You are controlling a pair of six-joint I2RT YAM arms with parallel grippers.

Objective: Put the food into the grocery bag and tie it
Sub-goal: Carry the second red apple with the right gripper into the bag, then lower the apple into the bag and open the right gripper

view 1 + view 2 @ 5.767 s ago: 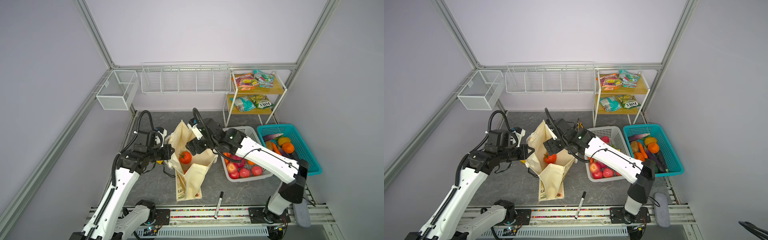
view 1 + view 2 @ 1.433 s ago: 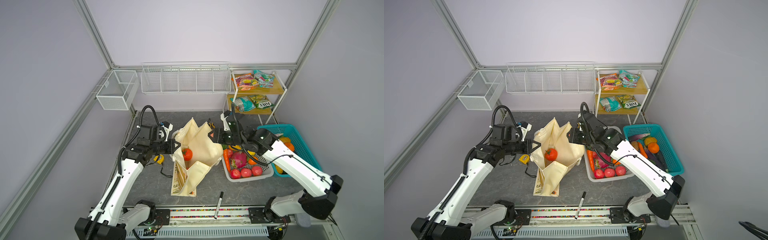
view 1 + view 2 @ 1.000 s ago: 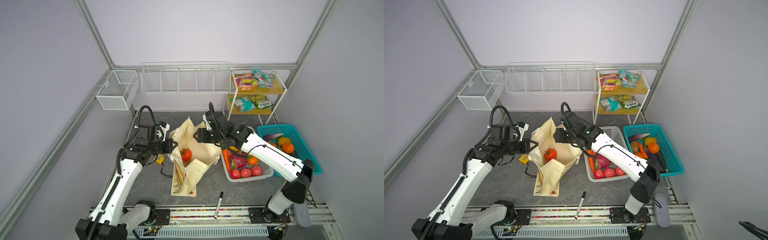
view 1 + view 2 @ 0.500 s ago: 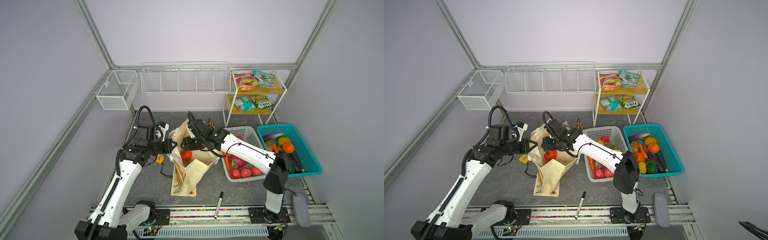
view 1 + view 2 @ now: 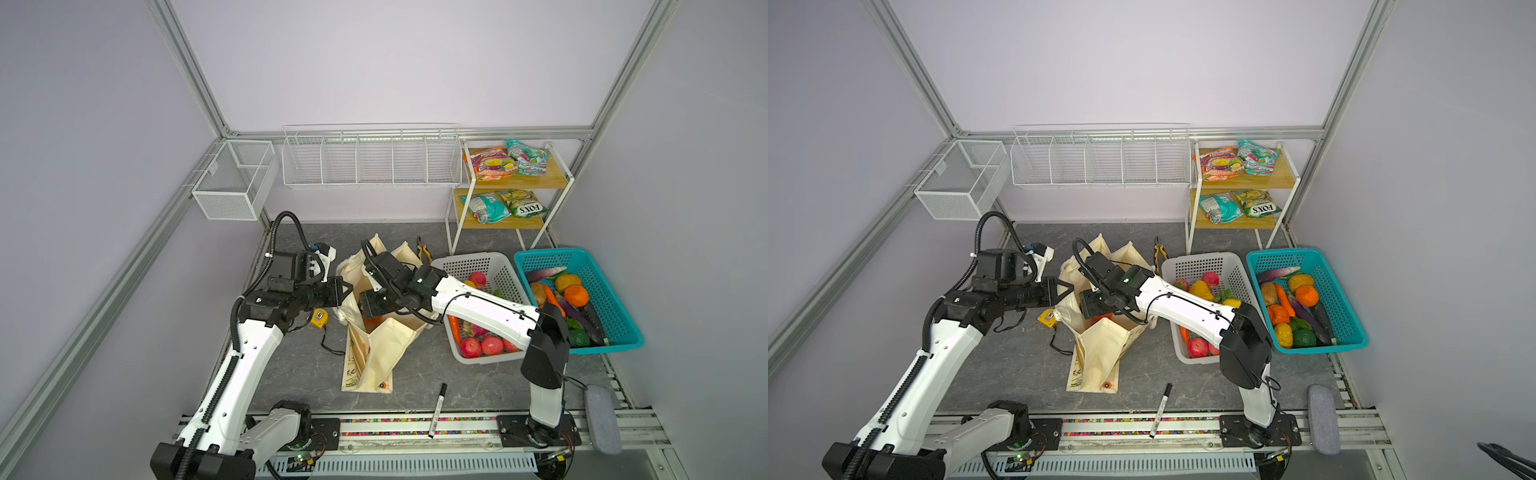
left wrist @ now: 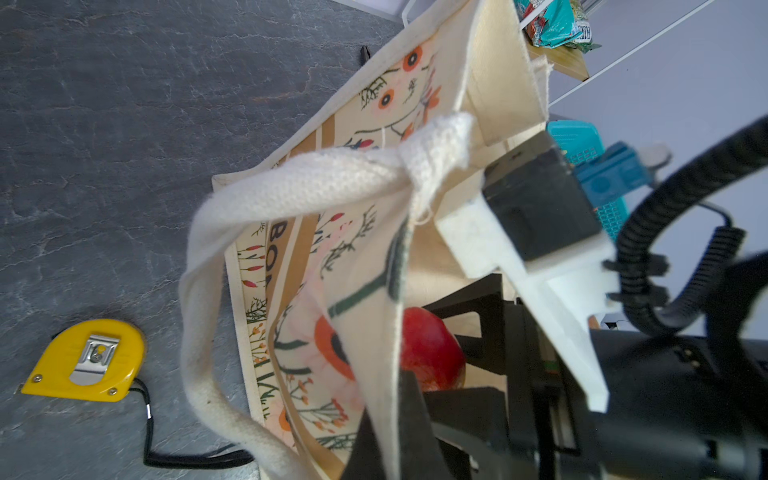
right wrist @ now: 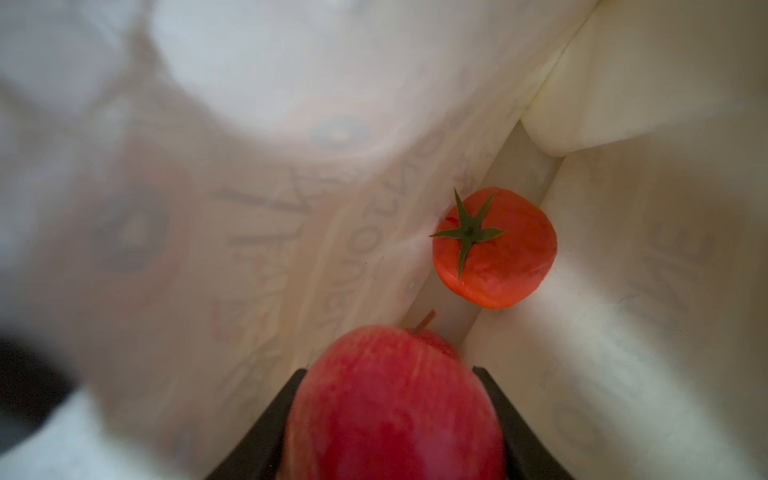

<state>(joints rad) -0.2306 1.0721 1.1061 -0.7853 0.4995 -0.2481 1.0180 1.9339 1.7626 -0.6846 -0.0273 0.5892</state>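
A marker pen lies at the front edge of the desk, apart from everything else. Bare grey surface runs left and right of it. Behind it the grocery bag rests with its folded bottom toward the front and its mouth raised and spread.

The left tool is clamped tight on the cloth of the bag's left rim and holds that edge up. A white rope handle loops loose outside it. A yellow tape measure sits on the desk just beside the bag's left side, under that arm.

The right tool is down inside the bag mouth, its jaws part-way apart and gripping a red apple. The bag walls are close on both sides. Below the apple a tomato lies in the bottom fold of the bag.

Right of the bag stands a white basket of produce, and the right arm passes over it. A teal basket is just beside that. Pliers lie behind the bag, near a leg of the shelf rack, which carries snack packets.
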